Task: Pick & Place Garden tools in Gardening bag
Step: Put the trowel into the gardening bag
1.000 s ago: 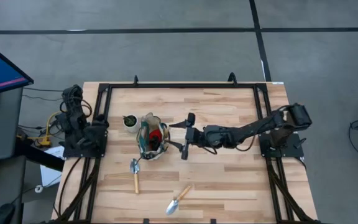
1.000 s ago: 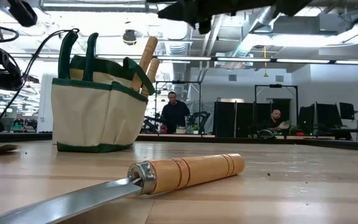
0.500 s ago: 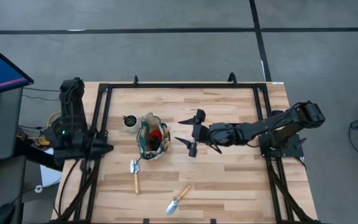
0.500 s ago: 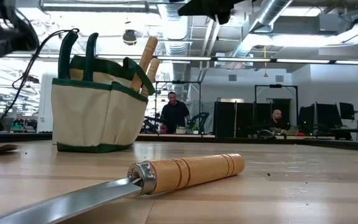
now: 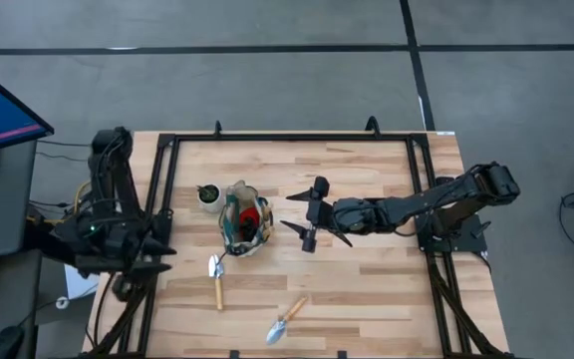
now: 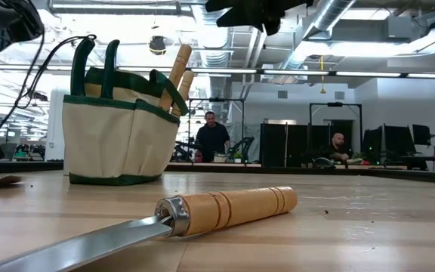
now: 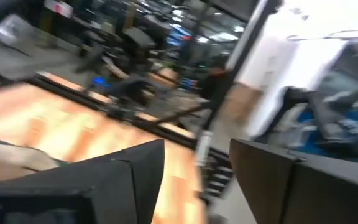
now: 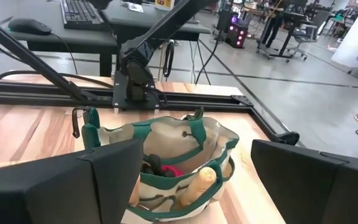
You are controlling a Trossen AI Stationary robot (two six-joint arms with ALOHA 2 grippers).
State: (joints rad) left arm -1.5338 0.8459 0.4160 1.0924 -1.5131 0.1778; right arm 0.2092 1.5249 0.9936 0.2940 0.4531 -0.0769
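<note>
Looking straight down, the high view shows the beige fabric gardening bag with green trim [image 5: 243, 220] left of centre, the right gripper [image 5: 306, 212] beside it, fingers spread and empty, and the left gripper [image 5: 140, 257] at the left edge, also parted; two wooden-handled steel trowels [image 5: 216, 280] [image 5: 286, 321] lie in the lower half. In the low view, handles already protrude from the bag, so another insertion might snag or tip it. The right wrist view shows its crowded mouth.

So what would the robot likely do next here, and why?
Probably the open, empty right gripper swings toward the trowel lying at the table's near edge, since two trowels are outside the gardening bag; the second trowel lies just below the bag.
</note>
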